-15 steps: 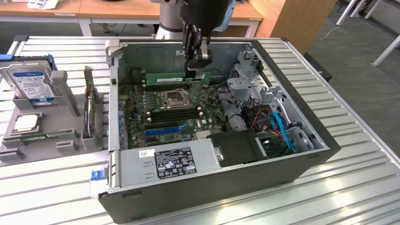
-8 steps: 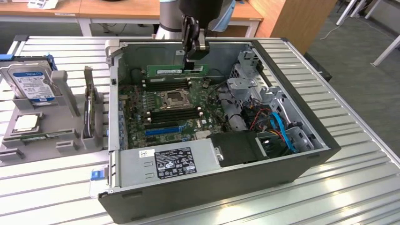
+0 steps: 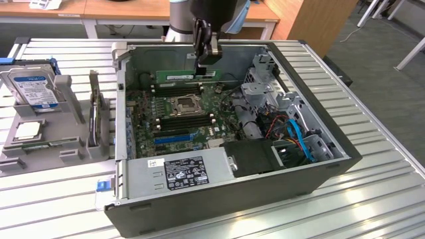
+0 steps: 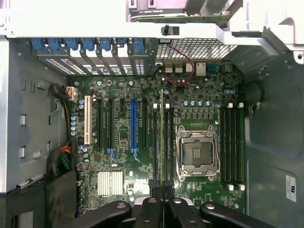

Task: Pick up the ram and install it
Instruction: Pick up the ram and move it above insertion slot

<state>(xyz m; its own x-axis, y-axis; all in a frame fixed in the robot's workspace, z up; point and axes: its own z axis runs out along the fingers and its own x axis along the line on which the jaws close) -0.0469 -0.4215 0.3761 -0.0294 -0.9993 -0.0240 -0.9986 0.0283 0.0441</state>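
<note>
Pinching the ram by its top edge, the gripper hangs over the open computer case. The green stick sits level, edge-down, above the near black memory slots beside the CPU socket.

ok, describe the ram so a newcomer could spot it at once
Find the open computer case. Above its motherboard, in front of the wall at the back of the exterior view, the gripper holds the ram: a long thin green stick on edge, unlike the black slots fixed to the board.
</note>
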